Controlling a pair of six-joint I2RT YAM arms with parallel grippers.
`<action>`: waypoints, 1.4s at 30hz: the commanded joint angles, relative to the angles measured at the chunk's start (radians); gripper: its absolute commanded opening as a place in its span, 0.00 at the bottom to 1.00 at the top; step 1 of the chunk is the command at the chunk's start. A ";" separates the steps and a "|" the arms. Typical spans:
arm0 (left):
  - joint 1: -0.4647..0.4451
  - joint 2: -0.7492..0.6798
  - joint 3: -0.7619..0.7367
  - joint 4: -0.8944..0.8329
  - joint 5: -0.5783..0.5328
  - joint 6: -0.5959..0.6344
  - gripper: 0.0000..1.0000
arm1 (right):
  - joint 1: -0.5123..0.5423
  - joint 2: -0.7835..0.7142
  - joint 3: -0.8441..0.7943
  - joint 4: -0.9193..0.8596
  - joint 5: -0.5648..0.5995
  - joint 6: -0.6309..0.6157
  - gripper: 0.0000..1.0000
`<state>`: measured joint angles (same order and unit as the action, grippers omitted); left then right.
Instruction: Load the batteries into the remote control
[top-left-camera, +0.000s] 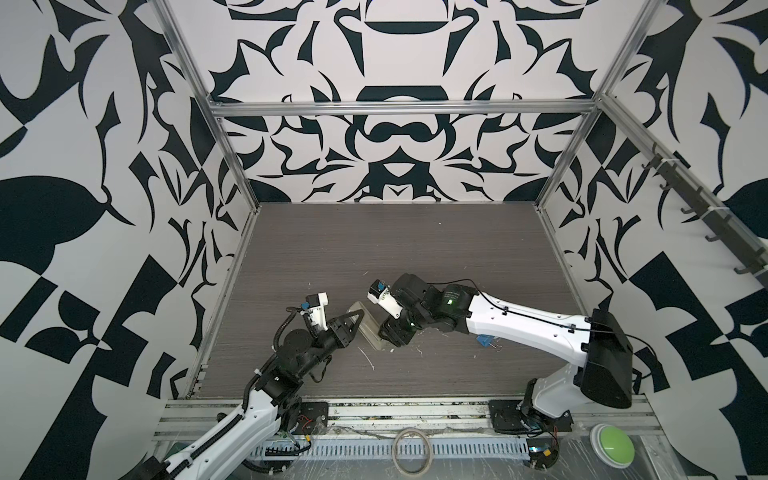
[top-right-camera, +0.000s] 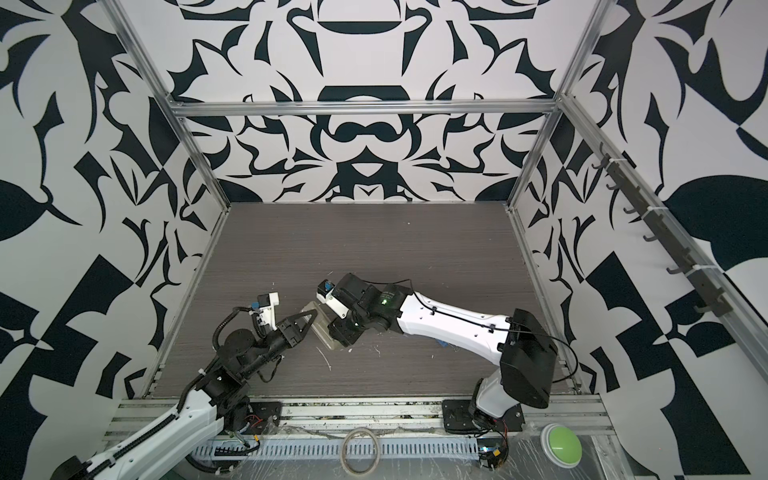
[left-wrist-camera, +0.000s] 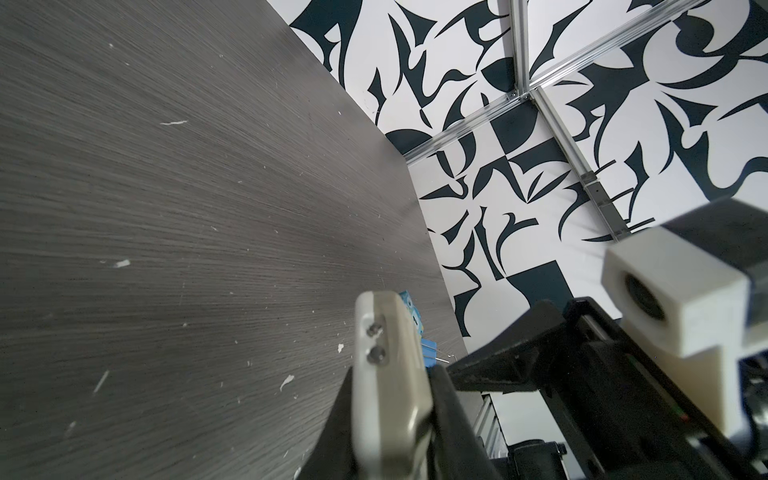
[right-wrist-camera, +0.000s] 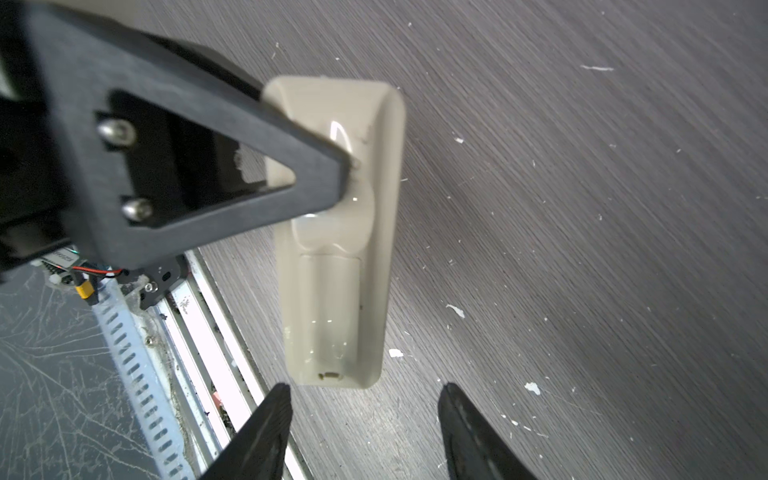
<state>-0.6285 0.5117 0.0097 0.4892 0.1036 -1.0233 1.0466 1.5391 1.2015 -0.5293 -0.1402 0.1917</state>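
Note:
The remote control (right-wrist-camera: 336, 270) shows its plain beige back with the battery cover shut. My left gripper (top-left-camera: 356, 322) is shut on it near its upper end, one black finger (right-wrist-camera: 249, 166) lying across the back. In both top views the remote (top-right-camera: 320, 326) hangs between the two arms at the table's front middle. From the left wrist I see it edge-on (left-wrist-camera: 386, 365) between my left gripper's (left-wrist-camera: 395, 436) fingers. My right gripper (right-wrist-camera: 365, 388) stands open just short of the remote's lower end, touching nothing; it also shows from above (top-left-camera: 388, 336). The batteries are out of view.
A small blue binder clip lies on the grey table under the right arm, also seen past the remote (left-wrist-camera: 413, 316). White flecks (right-wrist-camera: 455, 309) dot the tabletop. Off the front rail sit a tape ring (top-left-camera: 411, 451) and a green button (top-left-camera: 611, 444).

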 joint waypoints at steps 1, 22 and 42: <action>-0.002 -0.017 -0.014 0.029 0.011 -0.008 0.00 | -0.009 -0.026 -0.002 0.038 -0.021 0.011 0.60; -0.002 -0.022 -0.011 0.025 0.007 -0.011 0.00 | -0.042 0.024 -0.031 0.074 -0.079 0.014 0.57; -0.002 -0.027 -0.013 0.031 0.013 -0.015 0.00 | -0.049 0.075 -0.046 0.106 -0.070 0.016 0.56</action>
<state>-0.6285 0.5030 0.0097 0.4675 0.1001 -1.0237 1.0023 1.6085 1.1671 -0.4507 -0.2153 0.2039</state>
